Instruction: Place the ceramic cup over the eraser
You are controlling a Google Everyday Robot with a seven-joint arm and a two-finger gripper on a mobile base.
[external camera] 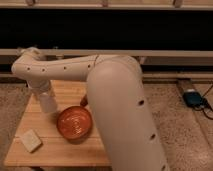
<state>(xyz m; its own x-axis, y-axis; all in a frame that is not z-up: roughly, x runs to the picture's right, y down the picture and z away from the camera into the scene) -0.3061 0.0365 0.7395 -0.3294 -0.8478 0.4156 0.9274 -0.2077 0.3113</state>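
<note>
Across the wooden table (65,152) reaches the robot arm (115,95). At the orange bowl's (75,122) ten o'clock hangs the tool (51,112), its grip unreadable. A beige block (31,140) lies at the bowl's eight o'clock. The ceramic cup and eraser cannot be made out.

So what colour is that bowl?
Orange: the bowl shows clearly in the camera view; the gripper hangs just left of it.

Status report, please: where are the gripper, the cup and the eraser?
Gripper low over left of table, beside orange bowl. Ceramic cup and eraser not in view; arm covers much of table. Beige block at front left, apart.
</note>
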